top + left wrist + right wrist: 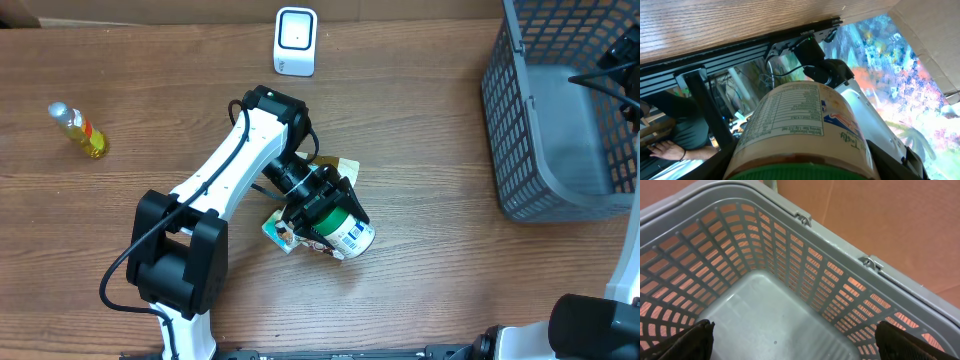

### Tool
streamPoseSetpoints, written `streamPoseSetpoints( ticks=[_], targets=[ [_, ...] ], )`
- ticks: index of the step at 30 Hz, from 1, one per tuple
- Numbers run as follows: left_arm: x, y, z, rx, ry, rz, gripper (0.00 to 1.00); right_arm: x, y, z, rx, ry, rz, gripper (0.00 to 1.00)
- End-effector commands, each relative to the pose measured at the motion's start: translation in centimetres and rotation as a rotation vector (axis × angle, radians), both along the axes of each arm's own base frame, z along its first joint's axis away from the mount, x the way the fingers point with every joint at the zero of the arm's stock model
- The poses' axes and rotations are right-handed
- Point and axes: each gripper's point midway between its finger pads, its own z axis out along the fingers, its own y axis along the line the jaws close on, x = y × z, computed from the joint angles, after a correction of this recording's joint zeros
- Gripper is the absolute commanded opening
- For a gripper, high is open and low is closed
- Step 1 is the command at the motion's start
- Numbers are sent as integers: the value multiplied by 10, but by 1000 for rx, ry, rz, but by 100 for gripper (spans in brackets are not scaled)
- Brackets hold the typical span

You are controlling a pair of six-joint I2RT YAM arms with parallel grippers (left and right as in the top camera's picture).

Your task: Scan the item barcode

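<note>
Jar [350,236] sits clamped in left gripper [322,208], mid-table [450,290], well apart from scanner [295,40]; lifted off the table; right gripper [792,330] spread wide, holding nothing, inside basket [840,285].

Risks, as judgement: jar is round and gripped across its body, so it could roll or slip in the jaws on the swing to the scanner; a barcode turned away would give no read; packets [280,232] just beside the jar could get dragged along.

Overhead gives the layout: jar, scanner, basket, bottle [78,130] far left; barcode too small to find. Left wrist shows the nutrition panel and green lid [795,174] close up; no barcode, no scanner. Right wrist shows only basket mesh.
</note>
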Motion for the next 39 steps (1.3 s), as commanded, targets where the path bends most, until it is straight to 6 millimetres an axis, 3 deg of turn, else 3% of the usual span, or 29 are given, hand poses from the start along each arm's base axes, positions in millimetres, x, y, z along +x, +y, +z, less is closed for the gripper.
streamPoseSetpoints(
  ticks=[1,39],
  targets=[
    [0,-6,22,-75,-46,7,4,-1,-2,4,-15,-5,-8,100],
    [0,-7,22,-68,-31,17,4,-1,-2,4,-15,-5,-8,100]
  ],
)
